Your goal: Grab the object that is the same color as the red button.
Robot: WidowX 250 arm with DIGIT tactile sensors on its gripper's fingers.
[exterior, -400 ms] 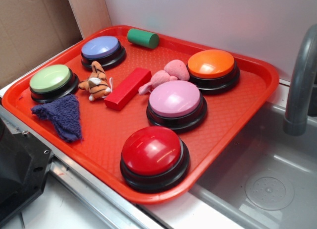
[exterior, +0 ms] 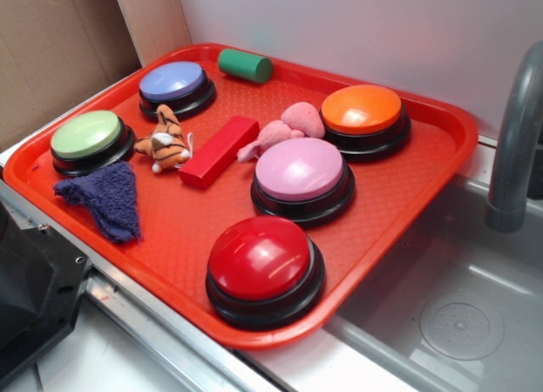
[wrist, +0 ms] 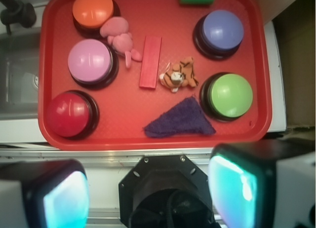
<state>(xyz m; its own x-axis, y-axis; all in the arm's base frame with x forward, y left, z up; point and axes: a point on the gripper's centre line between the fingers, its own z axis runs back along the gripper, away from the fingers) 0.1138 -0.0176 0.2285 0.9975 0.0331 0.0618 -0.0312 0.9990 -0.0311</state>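
High above the red plastic tray (wrist: 54,134), the gripper (wrist: 150,188), jaws wide and seemingly empty, must align lengthwise over the long red rectangular block (wrist: 150,61).

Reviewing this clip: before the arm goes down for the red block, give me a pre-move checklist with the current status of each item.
1. Target identified: red block matches the red button in colour. Ok.
2. Block uncovered, lying flat on the tray. Ok.
3. Clearance beside the block: tiger plush and pink plush sit very close on either side; contact unclear. Cannot tell.
4. Fingers apart. Ok.
5. Gripper over the block: it sits high, off the tray's near edge. Not ok.
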